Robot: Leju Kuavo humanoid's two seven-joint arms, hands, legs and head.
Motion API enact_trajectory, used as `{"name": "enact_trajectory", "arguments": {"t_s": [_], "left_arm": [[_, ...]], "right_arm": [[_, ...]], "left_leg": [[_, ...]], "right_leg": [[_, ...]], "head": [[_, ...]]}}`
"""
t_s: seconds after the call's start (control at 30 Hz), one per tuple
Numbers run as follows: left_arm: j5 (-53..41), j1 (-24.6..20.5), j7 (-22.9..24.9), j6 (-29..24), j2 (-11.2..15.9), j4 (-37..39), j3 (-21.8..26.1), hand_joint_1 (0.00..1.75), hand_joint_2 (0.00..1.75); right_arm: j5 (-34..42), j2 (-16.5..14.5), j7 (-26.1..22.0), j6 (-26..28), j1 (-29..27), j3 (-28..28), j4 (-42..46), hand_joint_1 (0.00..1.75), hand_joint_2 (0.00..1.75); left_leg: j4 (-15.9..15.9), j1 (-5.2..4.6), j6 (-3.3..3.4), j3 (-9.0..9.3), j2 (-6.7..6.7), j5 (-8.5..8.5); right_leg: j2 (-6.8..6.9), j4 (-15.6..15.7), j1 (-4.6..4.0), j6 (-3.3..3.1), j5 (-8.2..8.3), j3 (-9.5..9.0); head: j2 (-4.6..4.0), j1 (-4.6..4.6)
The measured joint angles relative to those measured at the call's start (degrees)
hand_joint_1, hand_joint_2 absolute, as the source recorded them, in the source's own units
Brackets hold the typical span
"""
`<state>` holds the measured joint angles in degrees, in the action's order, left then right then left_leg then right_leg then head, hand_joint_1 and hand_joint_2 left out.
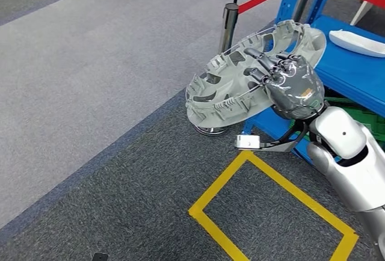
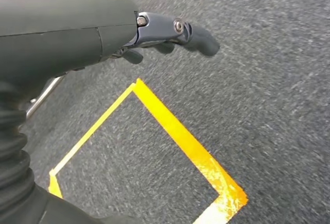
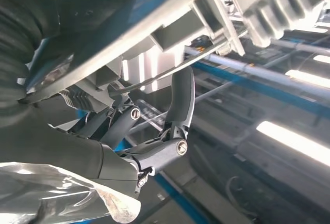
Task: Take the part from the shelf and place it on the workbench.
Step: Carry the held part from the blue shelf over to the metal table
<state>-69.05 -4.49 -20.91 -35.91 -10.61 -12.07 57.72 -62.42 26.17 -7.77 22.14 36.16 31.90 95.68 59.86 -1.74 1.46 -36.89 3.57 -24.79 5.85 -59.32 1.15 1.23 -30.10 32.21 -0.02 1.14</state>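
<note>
A large grey round plastic part (image 1: 236, 80), ribbed with cut-out openings, is held tilted in the air by my right hand (image 1: 290, 83), whose dark fingers hook through its openings. It hangs beside the blue shelf (image 1: 358, 68), over the grey carpet. In the right wrist view the part (image 3: 218, 12) lies close above my right hand (image 3: 155, 146), with one finger curled up against its ribs. My left hand (image 2: 116, 33) hangs over the carpet with its fingers loosely extended and nothing in them.
A yellow tape rectangle (image 1: 272, 177) marks the dark carpet below the part; its corner (image 2: 229, 193) lies under my left hand. A white part (image 1: 358, 41) lies on the blue shelf. A black post (image 1: 229, 23) with red barrier tape stands behind.
</note>
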Motion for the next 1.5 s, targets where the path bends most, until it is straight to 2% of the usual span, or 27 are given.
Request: {"name": "enact_trajectory", "arguments": {"t_s": [0.07, 0.13, 0.2, 0.27, 0.3, 0.37, 0.43, 0.5, 0.57, 0.6, 0.67, 0.7, 0.73, 0.8, 0.83, 0.87, 0.93, 1.0, 1.03, 1.1, 1.17, 1.23, 1.3, 1.33, 1.37, 1.43, 1.5], "left_arm": [[0.4, 0.1, 0.1, 0.4, 0.1, 0.0, 0.0, 0.00, 1.75], [0.7, 0.2, 0.2, 0.7, 0.1, 0.0, 0.0, 0.00, 1.75], [1.0, 0.0, 0.4, 1.3, 0.0, 0.0, 0.1, 0.00, 1.75], [1.1, -0.1, 0.8, 2.7, -0.1, 0.0, 0.1, 0.00, 1.75], [1.2, -0.1, 1.0, 3.3, -0.2, 0.0, 0.1, 0.00, 1.75], [1.3, -0.1, 1.4, 3.9, -0.3, 0.0, 0.1, 0.00, 1.75], [1.4, -0.1, 1.4, 3.9, -0.3, 0.0, 0.1, 0.00, 1.75], [1.4, -0.1, 1.4, 3.8, -0.3, 0.0, 0.2, 0.00, 1.75], [1.4, 0.0, 1.4, 3.6, -0.2, 0.0, 0.2, 0.00, 1.75], [1.4, 0.1, 1.4, 3.6, -0.2, 0.0, 0.2, 0.00, 1.75], [1.5, 0.2, 1.3, 3.7, -0.2, 0.0, 0.2, 0.00, 1.75], [1.5, 0.1, 1.3, 3.7, -0.3, 0.0, 0.2, 0.00, 1.75], [1.5, 0.0, 1.3, 3.8, -0.3, 0.0, 0.2, 0.00, 1.75], [1.4, 0.0, 1.4, 4.1, -0.3, 0.0, 0.2, 0.00, 1.75], [1.3, 0.1, 1.5, 4.3, -0.3, 0.0, 0.2, 0.00, 1.75], [1.3, 0.1, 1.6, 4.5, -0.3, 0.0, 0.2, 0.00, 1.75], [1.3, 0.1, 1.7, 4.6, -0.1, 0.0, 0.2, 0.00, 1.75], [1.8, 0.0, 1.3, 4.7, 0.1, 0.0, 0.3, 0.00, 1.75], [2.2, -0.1, 0.9, 5.1, 0.2, 0.0, 0.4, 0.00, 1.75], [3.3, 0.0, 0.5, 7.1, 0.4, 0.0, 1.0, 0.00, 1.75], [4.3, 0.0, 0.7, 9.8, 0.6, 0.0, 1.6, 0.00, 1.75], [4.9, -0.2, 0.8, 11.7, 0.8, 0.0, 2.1, 0.00, 1.75], [5.0, -0.4, 1.0, 12.8, 0.8, 0.0, 2.5, 0.00, 1.75], [5.0, -0.4, 1.2, 13.1, 0.8, 0.0, 2.7, 0.00, 1.75], [5.0, -0.4, 1.6, 13.4, 0.8, 0.0, 2.8, 0.00, 1.75], [5.0, -0.2, 2.4, 13.8, 0.9, 0.0, 3.0, 0.00, 1.75], [5.1, -0.2, 3.4, 14.3, 1.0, 0.0, 3.2, 0.00, 1.75]], "right_arm": [[0.0, 0.3, 0.0, 0.1, -0.2, -0.1, 0.2, 1.75, 1.75], [0.0, 0.6, 0.1, 0.2, -0.3, -0.3, 0.4, 1.75, 1.75], [0.1, 1.3, 0.1, 0.5, -0.3, -0.5, 0.6, 1.75, 1.75], [0.2, 1.7, 0.2, 0.6, -0.4, -0.7, 0.7, 1.75, 1.75], [0.2, 1.8, 0.2, 0.6, -0.5, -0.7, 0.7, 1.75, 1.75], [0.2, 1.9, 0.2, 0.6, -0.5, -0.8, 0.7, 1.75, 1.75], [0.2, 1.9, 0.3, 0.6, -0.5, -0.9, 0.7, 1.75, 1.75], [0.2, 1.9, 0.3, 0.6, -0.5, -1.1, 0.8, 1.75, 1.75], [0.2, 2.0, 0.3, 0.7, -0.5, -1.2, 0.9, 1.75, 1.75], [0.1, 2.0, 0.3, 0.7, -0.5, -1.2, 0.9, 1.75, 1.75], [0.1, 2.0, 0.2, 0.7, -0.5, -1.2, 1.0, 1.75, 1.75], [0.1, 2.0, 0.2, 0.6, -0.5, -1.3, 1.1, 1.75, 1.75], [0.1, 2.0, 0.1, 0.6, -0.4, -1.3, 1.2, 1.75, 1.75], [0.1, 2.1, 0.0, 0.3, -0.4, -1.3, 1.3, 1.75, 1.75], [0.2, 2.0, -0.1, 0.1, -0.4, -1.3, 1.3, 1.75, 1.75], [0.3, 2.0, -0.2, -0.1, -0.4, -1.2, 1.4, 1.75, 1.75], [0.5, 2.0, -0.2, -0.2, -0.1, -1.2, 1.6, 1.75, 1.75], [0.6, 2.1, -0.2, -0.3, 0.2, -1.2, 1.7, 1.75, 1.75], [0.7, 2.1, -0.2, -0.3, 0.3, -1.2, 1.7, 1.75, 1.75], [0.7, 2.1, -0.2, -0.3, 0.2, -1.1, 1.8, 1.75, 1.75], [0.4, 2.1, -0.2, -0.1, 0.0, -1.1, 1.8, 1.75, 1.75], [0.0, 2.1, -0.1, 0.1, -0.3, -1.0, 1.9, 1.75, 1.75], [-0.3, 2.1, 0.0, 0.2, -0.7, -1.0, 1.9, 1.75, 1.75], [-0.3, 2.1, 0.0, 0.2, -0.9, -1.0, 1.9, 1.75, 1.75], [-0.4, 2.1, 0.0, 0.2, -1.1, -0.9, 1.9, 1.75, 1.75], [-0.5, 2.1, 0.1, 0.2, -1.3, -0.8, 1.9, 1.75, 1.75], [-0.5, 2.1, 0.1, 0.4, -1.4, -0.8, 1.9, 1.75, 1.75]], "left_leg": [[-1.0, 0.04, 0.45, 0.32, -1.12, 0.03], [-2.1, 0.36, 1.03, 1.00, -2.39, 0.51], [-2.7, 0.53, 1.39, 1.39, -3.72, 0.77], [-2.6, 0.55, 1.52, 1.39, -5.25, 0.74], [-2.5, 0.59, 1.54, 1.40, -6.03, 0.69], [-2.0, 0.83, 1.32, 1.40, -7.66, 0.44], [-0.9, 1.08, 0.71, 1.04, -9.24, -0.14], [0.0, 1.23, 0.01, 0.27, -10.64, -0.37], [0.1, 1.38, -0.53, -0.31, -11.87, -0.17], [0.4, 1.29, -0.80, -0.52, -11.29, -0.32], [3.6, 1.16, -1.41, -2.01, -7.93, -2.12], [6.8, 1.18, -1.72, -3.46, -5.81, -3.64], [10.7, 1.38, -1.94, -5.26, -4.63, -5.27], [15.9, 1.67, -2.01, -7.76, -3.97, -6.75], [15.7, 1.68, -1.87, -7.71, -3.91, -6.05], [13.4, 1.58, -1.62, -6.61, -3.70, -4.42], [5.7, 0.78, -0.83, -2.88, -1.65, -0.91], [0.8, -0.20, -0.10, -0.69, 0.32, 0.20], [0.2, -0.54, 0.12, -0.57, 0.41, -0.05], [-0.8, -0.49, 0.69, -0.26, -0.96, 0.32], [-1.9, -0.04, 1.35, 0.52, -2.35, 0.80], [-2.3, 0.25, 1.76, 0.90, -3.72, 0.97], [-2.2, 0.28, 1.91, 0.95, -5.34, 0.90], [-2.1, 0.32, 1.90, 0.95, -6.20, 0.82], [-1.8, 0.40, 1.78, 0.96, -7.09, 0.68], [-1.0, 0.64, 1.28, 0.86, -8.77, 0.16], [0.0, 0.76, 0.61, 0.33, -10.19, -0.34]], "right_leg": [[1.14, 0.5, -0.08, 0.53, -0.22, -0.27], [-0.73, -0.8, 0.04, 0.84, -1.45, 0.17], [-4.23, -6.5, 0.08, 0.80, -4.16, 2.99], [-5.67, -13.3, 0.01, 0.87, -6.20, 7.03], [-5.85, -14.7, 0.02, 0.98, -5.87, 8.23], [-6.25, -11.0, 0.27, 1.30, -2.09, 7.37], [-8.80, -4.0, 0.88, 1.77, 1.06, 4.19], [-10.69, -1.3, 1.10, 1.64, 1.33, 2.56], [-9.65, -1.3, 0.96, 0.97, 1.33, 2.43], [-8.92, -1.3, 0.96, 0.65, 1.35, 2.32], [-7.32, -1.1, 0.96, 0.03, 1.27, 1.96], [-6.48, -1.1, 0.75, -0.24, 1.15, 1.78], [-5.61, -1.1, 0.56, -0.47, 1.01, 1.66], [-3.99, -1.1, 0.25, -0.71, 0.76, 1.41], [-3.23, -1.1, 0.16, -0.76, 0.63, 1.27], [-2.51, -1.1, 0.10, -0.75, 0.49, 1.09], [-1.11, -1.0, -0.02, -0.60, 0.15, 0.71], [0.17, -0.8, -0.18, -0.26, -0.08, 0.53], [0.83, -0.6, -0.25, -0.04, -0.13, 0.47], [1.67, -0.2, -0.19, 0.46, -0.36, 0.12], [-0.62, -2.0, -0.07, 0.71, -1.71, 0.87], [-4.33, -8.2, 0.00, 0.71, -4.36, 4.22], [-5.68, -14.5, 0.00, 0.84, -5.99, 8.27], [-5.81, -15.6, 0.02, 0.94, -5.63, 9.44], [-5.86, -14.3, 0.08, 1.05, -3.95, 9.37], [-7.15, -7.6, 0.48, 1.36, 0.34, 6.80], [-9.05, -2.3, 0.80, 1.38, 2.18, 4.19]], "head": [[0.00, -0.01], [0.00, 0.01], [0.00, -0.04], [0.00, -0.11], [0.00, -0.12], [0.00, -0.14], [0.00, -0.15], [0.00, -0.14], [0.00, -0.06], [0.00, 0.04], [0.00, 0.48], [0.00, 0.67], [0.00, 0.83], [0.00, 0.83], [0.00, 0.86], [0.00, 0.84], [0.00, 0.86], [0.00, 0.85], [0.00, 0.86], [0.00, 0.85], [-0.01, 0.78], [-0.01, 0.58], [-0.01, 0.40], [-0.01, 0.36], [-0.01, 0.32], [0.00, 0.30], [0.00, 0.31]]}}
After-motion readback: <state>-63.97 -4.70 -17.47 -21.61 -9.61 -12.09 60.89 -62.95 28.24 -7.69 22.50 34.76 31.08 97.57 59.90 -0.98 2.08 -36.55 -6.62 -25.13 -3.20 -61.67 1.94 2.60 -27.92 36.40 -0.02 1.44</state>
